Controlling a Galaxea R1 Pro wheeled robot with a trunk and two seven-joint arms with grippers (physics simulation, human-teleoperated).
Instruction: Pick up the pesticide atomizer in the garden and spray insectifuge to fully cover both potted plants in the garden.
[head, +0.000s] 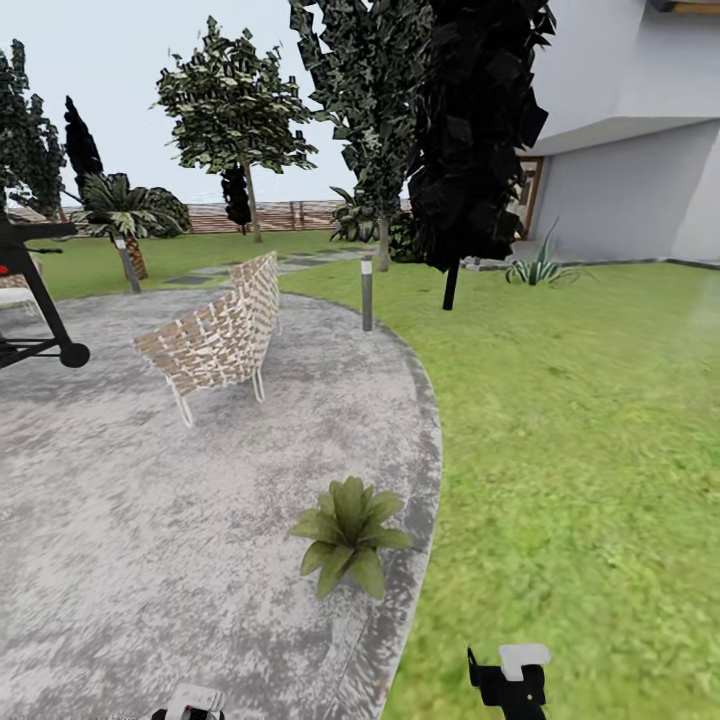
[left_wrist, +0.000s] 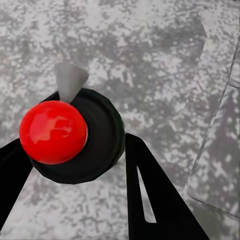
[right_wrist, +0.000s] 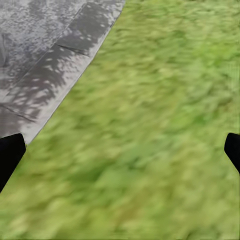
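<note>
My left gripper (left_wrist: 75, 165) holds the atomizer (left_wrist: 70, 135) over the patio (left_wrist: 150, 60). My right gripper (right_wrist: 120, 155) is wide open. If I spray from here, it may miss the plant (head: 348, 532).

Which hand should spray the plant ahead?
Left. The left hand is shut on the pesticide atomizer over the patio, where the potted plant stands. The right hand is open over the lawn.
</note>
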